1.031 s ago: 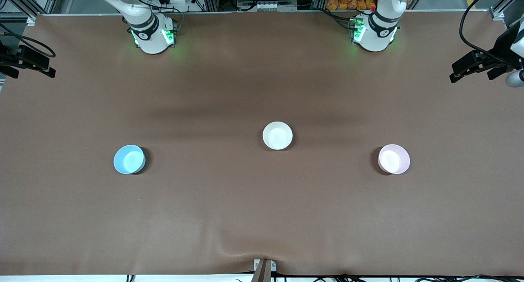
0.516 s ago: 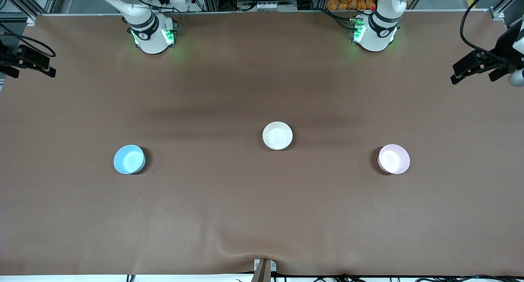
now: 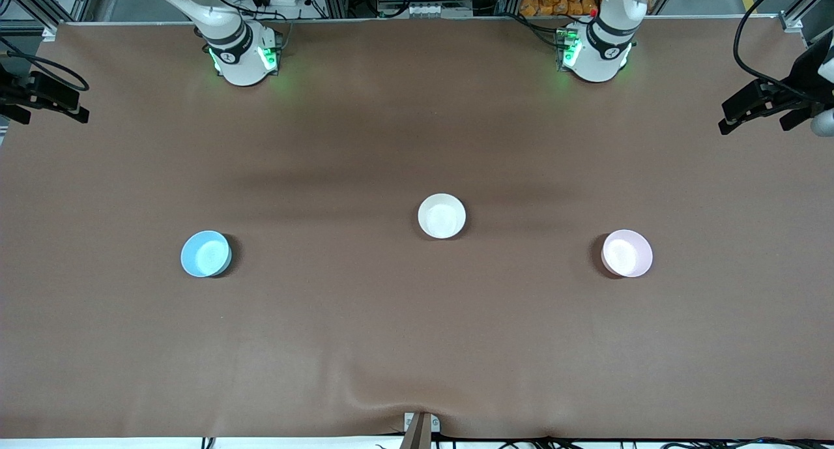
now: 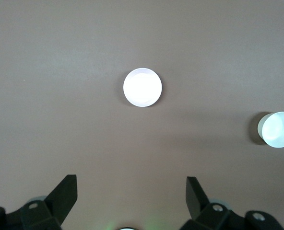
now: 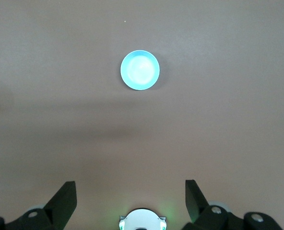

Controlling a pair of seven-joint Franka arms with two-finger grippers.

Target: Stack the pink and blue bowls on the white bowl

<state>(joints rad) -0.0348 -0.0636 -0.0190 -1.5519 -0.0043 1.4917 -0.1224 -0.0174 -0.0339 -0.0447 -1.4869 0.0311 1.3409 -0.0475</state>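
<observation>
Three bowls stand apart on the brown table [image 3: 417, 332]. The white bowl [image 3: 442, 216] is in the middle. The blue bowl [image 3: 206, 254] is toward the right arm's end and the pink bowl [image 3: 627, 253] toward the left arm's end, both a little nearer the front camera. My left gripper [image 4: 131, 184] is open and empty, high over the table near its base. Its view shows the pink bowl [image 4: 142, 87], washed out pale, and the white bowl [image 4: 276, 129]. My right gripper [image 5: 130, 189] is open and empty, high near its base, with the blue bowl [image 5: 140, 70] below.
The two arm bases [image 3: 244, 55] [image 3: 596, 51] stand at the table's back edge. A small bracket [image 3: 420, 429] sits at the front edge, where the table cover is slightly wrinkled.
The bowls have not moved. The dark hand at the left arm's end edge of the front view has shifted slightly.
</observation>
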